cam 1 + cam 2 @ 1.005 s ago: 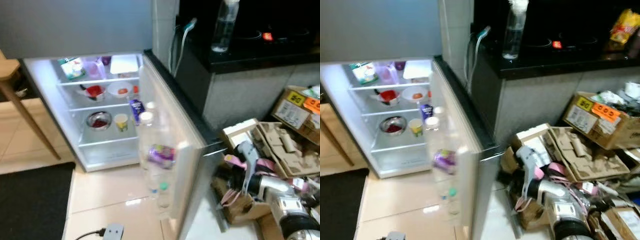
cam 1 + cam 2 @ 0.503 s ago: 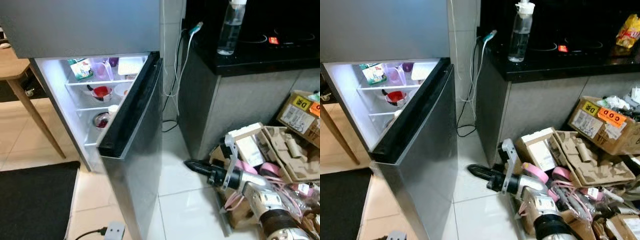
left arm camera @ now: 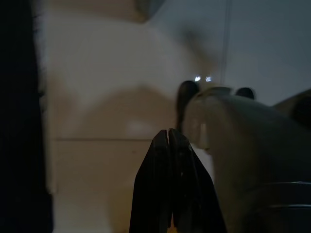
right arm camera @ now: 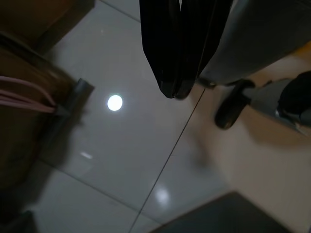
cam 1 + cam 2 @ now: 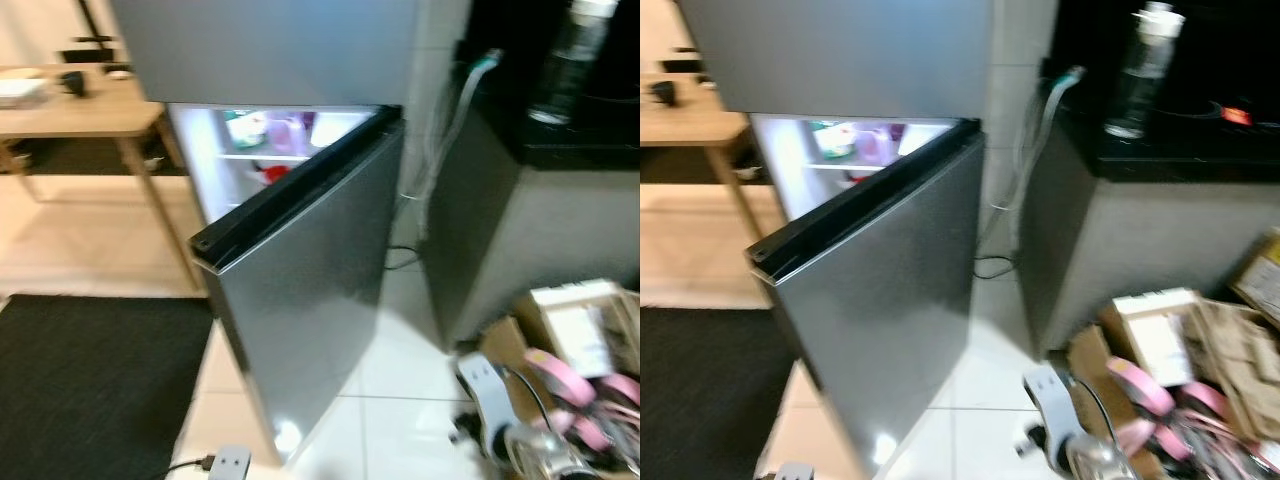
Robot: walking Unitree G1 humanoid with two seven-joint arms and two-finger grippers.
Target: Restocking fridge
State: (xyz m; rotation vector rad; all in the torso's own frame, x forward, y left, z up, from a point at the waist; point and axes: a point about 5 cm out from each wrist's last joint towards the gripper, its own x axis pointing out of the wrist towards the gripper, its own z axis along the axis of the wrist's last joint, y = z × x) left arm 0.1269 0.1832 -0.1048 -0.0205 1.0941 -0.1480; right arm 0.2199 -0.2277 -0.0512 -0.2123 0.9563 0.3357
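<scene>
The grey fridge door (image 5: 310, 300) stands partly ajar. Through the gap I see the lit shelves (image 5: 270, 135) holding a green carton, a clear tub and something red. My right arm's wrist (image 5: 488, 405) sits low at the lower right, away from the door. My right gripper (image 4: 175, 92) is shut on nothing and points down at the pale floor tiles. The left gripper (image 3: 168, 133) hangs shut and empty above the floor.
A wooden table (image 5: 80, 110) stands left of the fridge, with a black mat (image 5: 90, 390) in front of it. Part of my left wrist shows near the door's foot. The dark counter (image 5: 1160, 150) carries a clear bottle (image 5: 1145, 70). Cardboard boxes (image 5: 1160, 340) and pink rolls (image 5: 570, 375) crowd the right.
The door has swung from wide open to about half open, hiding the bottles in its rack. My right arm moved down toward the floor. The camera view has shifted.
</scene>
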